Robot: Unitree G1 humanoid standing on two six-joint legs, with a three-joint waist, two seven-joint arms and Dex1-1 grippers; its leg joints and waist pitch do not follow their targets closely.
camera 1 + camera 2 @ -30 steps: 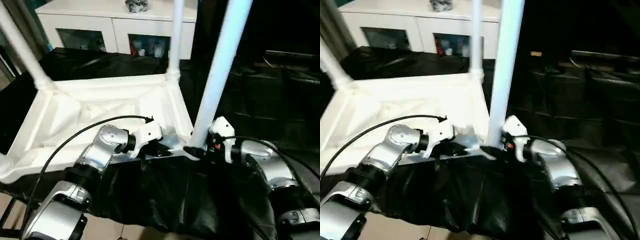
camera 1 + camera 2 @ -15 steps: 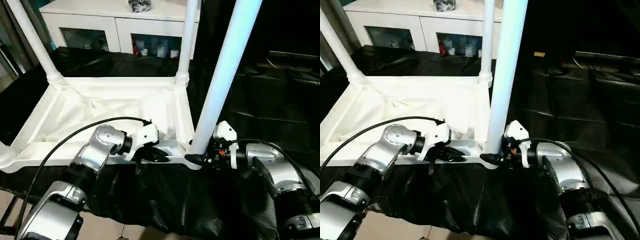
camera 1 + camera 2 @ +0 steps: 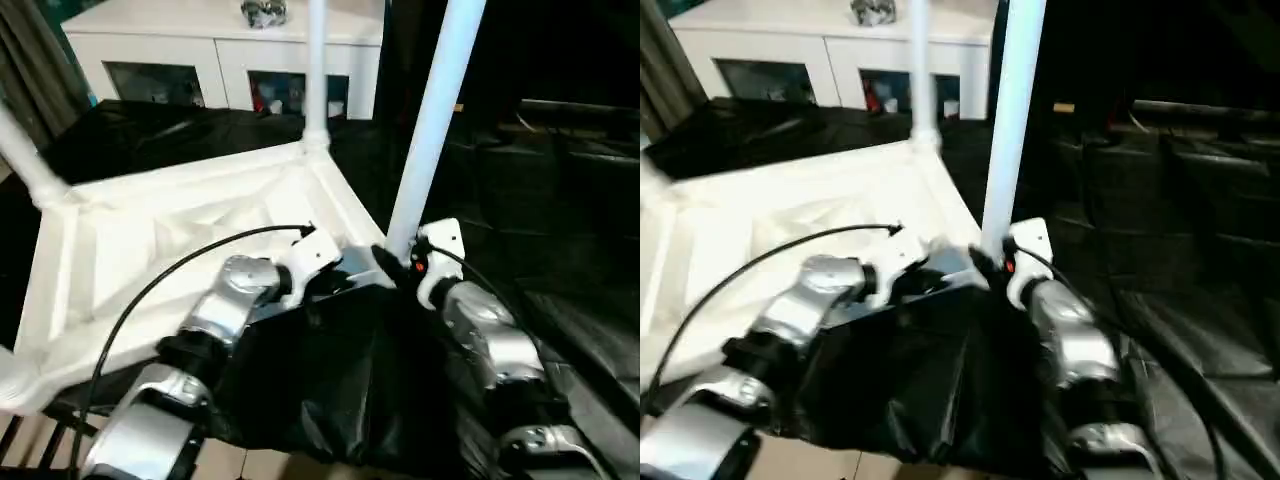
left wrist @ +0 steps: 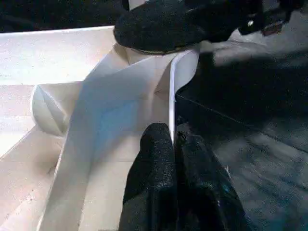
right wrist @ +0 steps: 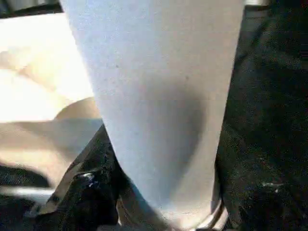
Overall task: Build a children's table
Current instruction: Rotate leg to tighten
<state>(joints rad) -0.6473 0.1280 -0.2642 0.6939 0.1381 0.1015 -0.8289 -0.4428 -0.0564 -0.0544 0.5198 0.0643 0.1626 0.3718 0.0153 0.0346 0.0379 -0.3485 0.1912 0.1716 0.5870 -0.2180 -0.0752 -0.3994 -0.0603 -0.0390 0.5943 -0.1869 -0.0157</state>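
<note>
The children's table top lies upside down on black cloth, ribbed underside up. A white leg stands in its far corner and another leg rises at the left. A third leg stands in the near right corner socket. My right gripper is closed around that leg's base, and the leg sits between its fingers. My left gripper is shut on the top's thin near rim, right beside that corner. In the left wrist view, my left gripper pinches the rim.
A white cabinet with glass doors stands behind. The black-draped table carries the work, and its cloth hangs over the near edge. Dark furniture lies to the right. A cable loops over my left forearm.
The table top has turned with its legs, moved by my grippers. Both grippers stay at the near right corner, on the rim and on the leg's base.
</note>
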